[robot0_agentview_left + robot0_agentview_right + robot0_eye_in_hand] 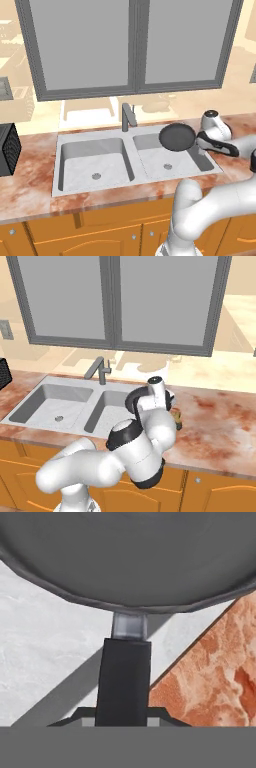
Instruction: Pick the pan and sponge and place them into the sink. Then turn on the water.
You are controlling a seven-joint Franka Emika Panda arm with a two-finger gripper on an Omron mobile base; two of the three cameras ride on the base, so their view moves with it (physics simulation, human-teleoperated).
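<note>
While the claw (122,722) clamps its handle, the pan (176,137) hangs over the sink's (95,145) right basin.

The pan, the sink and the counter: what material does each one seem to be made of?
The pan: likely dark coated metal, matte grey-black, with a black handle joined by a pale metal collar. The sink: probably stone or composite, light grey with faint mottling. The counter: looks like polished stone, reddish-brown with pale veins. All is rendered, so these are guesses.
</note>
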